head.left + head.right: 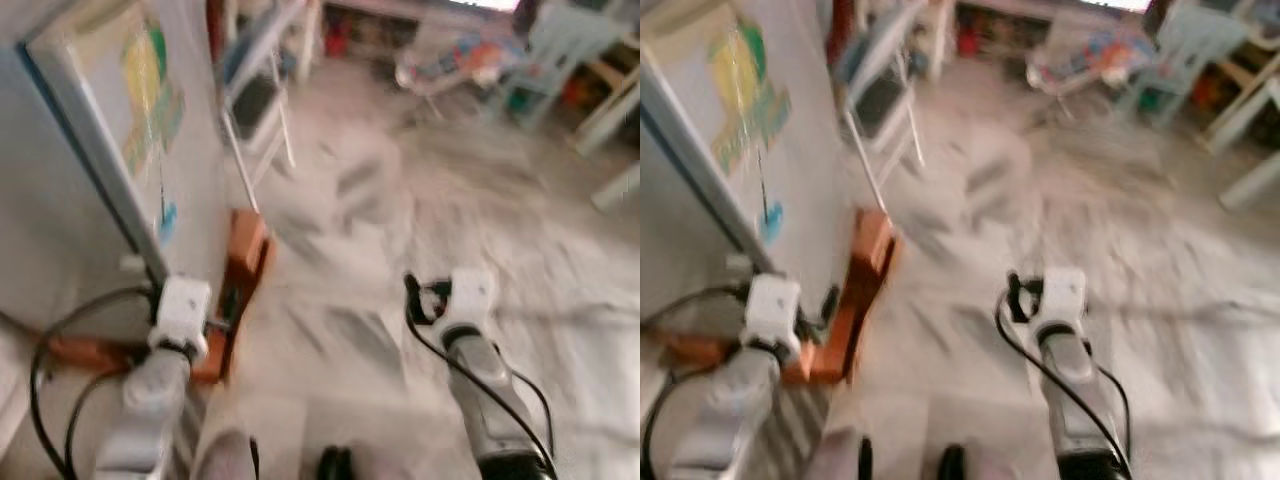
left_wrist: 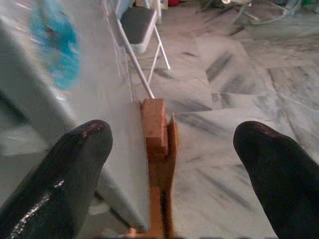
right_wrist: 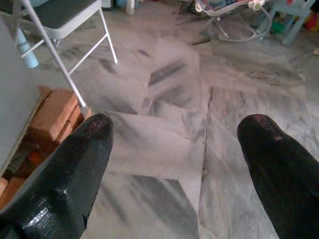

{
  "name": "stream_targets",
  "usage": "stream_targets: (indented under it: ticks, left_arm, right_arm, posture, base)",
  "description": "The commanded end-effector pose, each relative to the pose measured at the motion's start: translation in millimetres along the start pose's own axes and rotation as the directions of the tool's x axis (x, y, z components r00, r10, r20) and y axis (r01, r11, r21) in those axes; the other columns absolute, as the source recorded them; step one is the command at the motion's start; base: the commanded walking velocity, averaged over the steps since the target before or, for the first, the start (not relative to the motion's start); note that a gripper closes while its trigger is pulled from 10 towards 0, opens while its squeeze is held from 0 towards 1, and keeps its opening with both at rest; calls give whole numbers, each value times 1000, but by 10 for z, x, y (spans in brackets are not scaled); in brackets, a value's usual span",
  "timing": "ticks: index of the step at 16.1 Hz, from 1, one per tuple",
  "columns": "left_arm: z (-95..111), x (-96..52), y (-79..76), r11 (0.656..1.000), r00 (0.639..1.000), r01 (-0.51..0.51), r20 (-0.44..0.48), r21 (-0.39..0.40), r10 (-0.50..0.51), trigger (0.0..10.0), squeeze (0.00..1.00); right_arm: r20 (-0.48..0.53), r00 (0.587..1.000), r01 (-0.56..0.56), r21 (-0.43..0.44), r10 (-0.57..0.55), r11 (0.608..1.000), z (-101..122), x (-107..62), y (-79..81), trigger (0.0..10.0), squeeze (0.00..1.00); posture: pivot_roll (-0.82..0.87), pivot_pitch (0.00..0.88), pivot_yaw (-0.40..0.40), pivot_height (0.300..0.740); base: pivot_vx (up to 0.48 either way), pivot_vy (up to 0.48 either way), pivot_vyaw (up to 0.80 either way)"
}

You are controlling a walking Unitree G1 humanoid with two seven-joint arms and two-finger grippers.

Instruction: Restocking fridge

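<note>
- Grey-veined marble floor (image 1: 400, 250) underfoot, blurred in both eye views (likely mid-walk or mid-turn); far end of the room cluttered with pale chairs and colourful odds and ends, too smeared to name.
- On the robot's left, close by: a tall grey-white fridge (image 1: 60, 200), door shut as far as can be told, yellow-green sticker (image 1: 145, 90) on its side, propped on orange-brown bricks (image 2: 154, 124).
- Just past the fridge, a folding chair (image 3: 65, 15) with a dark seat and thin metal legs.
- Left gripper (image 2: 172, 164) held low beside the fridge's bottom corner, fingers spread wide apart, nothing between them.
- Right gripper (image 3: 174, 164) out over bare floor, fingers likewise released and holding nothing.
- No groceries, bottles or bags anywhere to be made out.
- Judging from this: restocking hardly begun. Fridge within reach but apparently unopened, both grippers without a load. Left to do, by the look of it: find the goods, open the door, place them inside.
</note>
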State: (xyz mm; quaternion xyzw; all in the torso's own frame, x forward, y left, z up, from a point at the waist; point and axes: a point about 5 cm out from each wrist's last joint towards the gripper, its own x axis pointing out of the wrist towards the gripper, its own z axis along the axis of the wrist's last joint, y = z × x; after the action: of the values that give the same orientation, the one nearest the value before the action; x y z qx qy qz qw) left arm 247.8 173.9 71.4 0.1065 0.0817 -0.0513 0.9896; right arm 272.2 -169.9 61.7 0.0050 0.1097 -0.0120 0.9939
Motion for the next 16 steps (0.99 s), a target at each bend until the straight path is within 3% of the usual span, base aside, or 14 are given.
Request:
stream_targets:
  ticks: [1,4,6,9,14,16]
  left_arm:
    - [7,-12,-43,1000,1000,18,13,-17,-18,10000,0]
    - [18,-2,-15,999,1000,6,26,-39,-5,10000,0]
    - [52,0,23,999,997,-35,68,-18,36,10000,0]
    - [37,48,124,996,994,-86,62,-8,86,10000,0]
    - [108,363,697,967,966,-252,63,29,249,10000,0]
    - [192,462,839,958,956,-285,74,17,283,10000,0]
  right_arm:
    - [10,1000,18,-18,-18,1000,27,2,-64,10000,0]
    - [10,1000,18,-17,-18,1000,21,1,-61,10000,0]
    - [11,1000,19,-17,-18,1000,25,3,-61,10000,0]
    - [14,1000,12,-11,-12,1000,30,-6,-49,10000,0]
    - [26,997,-78,-20,78,997,36,-113,-20,10000,0]
    - [27,996,-87,-38,88,996,39,-146,-32,10000,0]
  posture:
    - [175,131,-105,740]
    - [175,131,-105,740]
    - [175,131,-106,740]
    - [170,132,-111,740]
    - [139,143,-118,740]
    - [123,148,-121,740]
  base:
    - [0,0,0]
    - [0,0,0]
    - [0,0,0]
    - [0,0,0]
    - [0,0,0]
    - [0,0,0]
